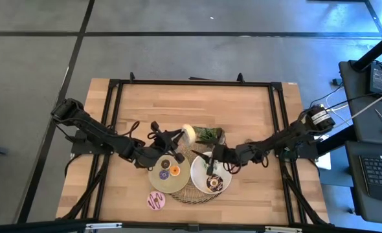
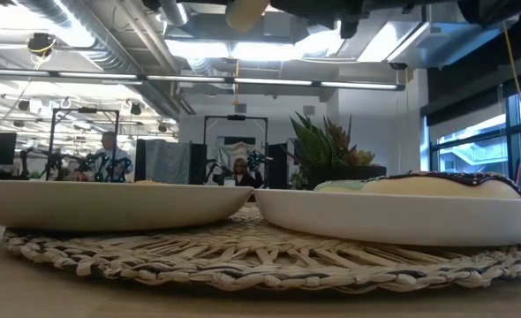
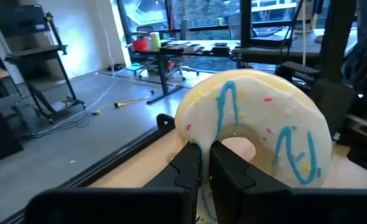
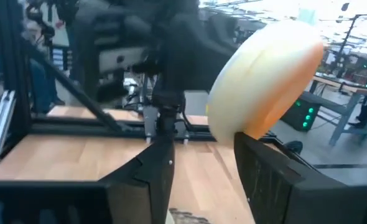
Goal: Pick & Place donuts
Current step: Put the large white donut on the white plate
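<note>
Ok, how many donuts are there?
7: white sprinkled donut in the left gripper; purple donut, orange donut and brown donut on the tan plate; chocolate donut and mint donut on the white plate; pink striped donut on the table. More may be hidden.

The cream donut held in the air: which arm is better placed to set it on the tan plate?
Left. The left gripper is shut on the cream donut just beside the tan plate; the right gripper is open over the white plate.
</note>
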Controlling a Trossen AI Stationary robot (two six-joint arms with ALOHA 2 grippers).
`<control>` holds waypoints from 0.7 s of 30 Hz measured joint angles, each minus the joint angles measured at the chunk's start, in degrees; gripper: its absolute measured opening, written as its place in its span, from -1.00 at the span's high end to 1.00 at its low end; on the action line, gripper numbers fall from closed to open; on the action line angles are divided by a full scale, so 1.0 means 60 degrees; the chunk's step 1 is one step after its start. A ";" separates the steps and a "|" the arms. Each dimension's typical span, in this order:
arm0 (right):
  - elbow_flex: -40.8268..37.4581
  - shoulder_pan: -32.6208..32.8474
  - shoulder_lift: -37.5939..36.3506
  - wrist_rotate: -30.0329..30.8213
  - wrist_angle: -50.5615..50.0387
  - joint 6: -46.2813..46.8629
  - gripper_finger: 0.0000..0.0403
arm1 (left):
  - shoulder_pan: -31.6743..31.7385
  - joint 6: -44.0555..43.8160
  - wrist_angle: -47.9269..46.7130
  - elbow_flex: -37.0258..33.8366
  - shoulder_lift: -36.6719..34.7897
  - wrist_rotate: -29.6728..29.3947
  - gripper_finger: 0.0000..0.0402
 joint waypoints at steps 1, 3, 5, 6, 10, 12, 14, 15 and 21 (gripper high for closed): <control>0.0054 -0.0062 0.0000 0.0023 0.0000 0.0165 0.14 | 0.0005 0.0002 -0.0006 0.0000 0.0000 -0.0041 0.90; 0.0152 -0.0207 0.0000 0.0070 -0.0030 0.0582 0.07 | 0.0032 0.0008 0.0005 0.0000 0.0000 -0.0180 0.90; 0.0185 -0.0393 -0.0004 0.0056 -0.0034 0.1014 -0.01 | 0.0030 0.0182 0.0001 0.0000 0.0000 -0.0508 0.90; 0.0191 -0.0467 -0.0004 0.0066 -0.0044 0.1153 -0.05 | 0.0023 0.0285 0.0004 0.0000 0.0000 -0.0698 0.90; 0.0206 -0.0704 -0.0007 0.0077 0.0012 0.1741 -0.17 | 0.0002 0.0842 0.0295 0.0000 0.0000 -0.1235 0.90; 0.0206 -0.0774 -0.0007 0.0080 0.0018 0.1793 -0.20 | 0.0002 0.1145 0.0542 0.0000 0.0000 -0.1234 0.90; 0.0206 -0.0835 -0.0007 0.0067 0.0061 0.1943 -0.21 | 0.0002 0.1363 0.0683 0.0000 0.0000 -0.1228 0.90; 0.0206 -0.0842 -0.0007 -0.0008 0.0117 0.1988 -0.21 | 0.0019 0.1474 0.0764 0.0000 0.0000 -0.1298 0.90; 0.0206 -0.0853 -0.0007 -0.0181 0.0467 0.1961 -0.22 | 0.0179 0.1835 0.0850 0.0000 0.0003 -0.1566 0.90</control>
